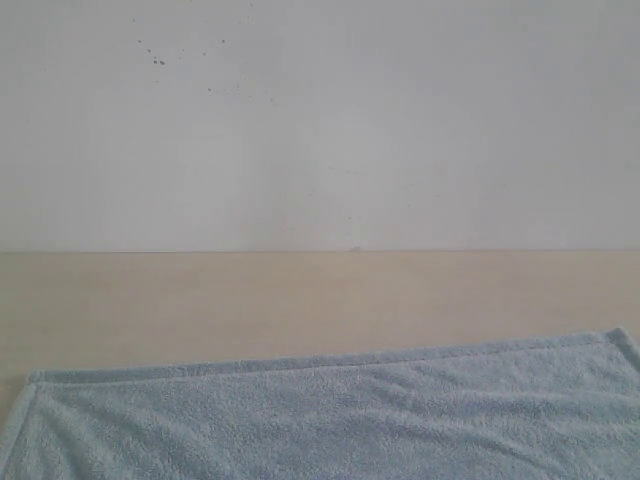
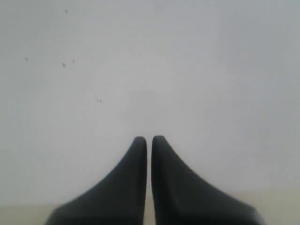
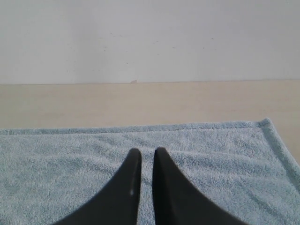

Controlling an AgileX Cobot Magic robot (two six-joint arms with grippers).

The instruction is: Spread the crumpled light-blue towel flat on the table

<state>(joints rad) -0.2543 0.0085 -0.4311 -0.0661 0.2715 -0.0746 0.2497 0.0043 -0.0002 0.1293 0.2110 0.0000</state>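
Towel spread over near part of table. Far hem straight, both far corners out, shallow ripples only; near part out of view.
Left gripper: jaws pressed together, empty, aimed at wall. Likely kept off cloth to avoid dragging it.
Right gripper: above towel's right part, jaws nearly touching, pinching nothing.
Task judged nearly done.

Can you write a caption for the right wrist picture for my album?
The right gripper, jaws nearly together, above the light-blue towel spread on the table.
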